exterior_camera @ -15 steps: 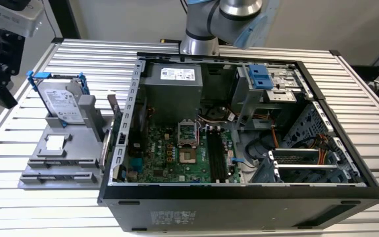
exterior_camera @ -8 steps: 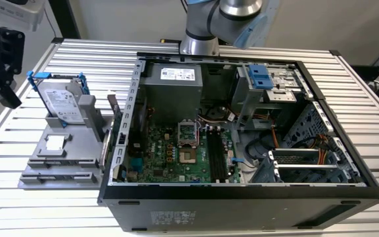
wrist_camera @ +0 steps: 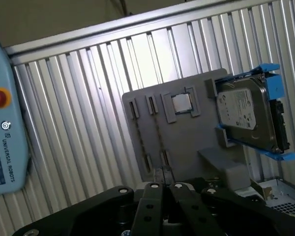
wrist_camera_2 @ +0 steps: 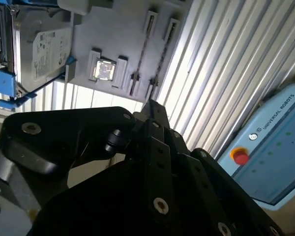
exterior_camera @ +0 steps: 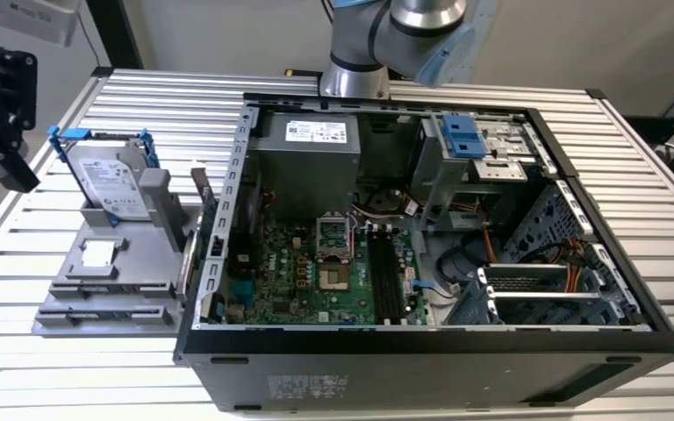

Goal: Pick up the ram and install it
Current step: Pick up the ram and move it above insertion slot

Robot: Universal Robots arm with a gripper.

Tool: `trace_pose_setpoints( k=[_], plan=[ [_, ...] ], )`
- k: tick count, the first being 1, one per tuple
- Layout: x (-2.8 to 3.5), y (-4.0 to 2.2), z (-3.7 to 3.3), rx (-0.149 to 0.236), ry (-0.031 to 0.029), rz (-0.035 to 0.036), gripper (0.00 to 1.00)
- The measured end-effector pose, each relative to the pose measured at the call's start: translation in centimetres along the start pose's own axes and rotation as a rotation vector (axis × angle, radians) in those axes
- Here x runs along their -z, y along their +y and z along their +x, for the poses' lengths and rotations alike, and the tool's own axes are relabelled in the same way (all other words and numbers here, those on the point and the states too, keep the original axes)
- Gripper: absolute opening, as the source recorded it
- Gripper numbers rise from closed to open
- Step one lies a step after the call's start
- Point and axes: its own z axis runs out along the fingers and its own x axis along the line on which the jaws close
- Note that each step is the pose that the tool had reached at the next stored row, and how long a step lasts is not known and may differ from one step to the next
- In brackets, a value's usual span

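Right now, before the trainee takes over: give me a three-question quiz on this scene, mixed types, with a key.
1. True or false: the hard drive sits inside the computer case.
2. What lies in the square recess of the grey fixture? A) a square silver chip B) a fan C) a screwdriver
3. Fill in: the ram stands on edge in the grey ___, not in the gripper.

Key:
1. False. It stands on the fixture, on the exterior view's left of the case.
2. A.
3. fixture.
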Motion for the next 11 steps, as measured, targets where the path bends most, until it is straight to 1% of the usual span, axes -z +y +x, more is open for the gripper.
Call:
trace_pose_setpoints(
  k=[11],
  plan=[
    [-0.02, -0.01, 0.00, 0.200, 0.0014, -0.0034, 0.00]
  ],
)
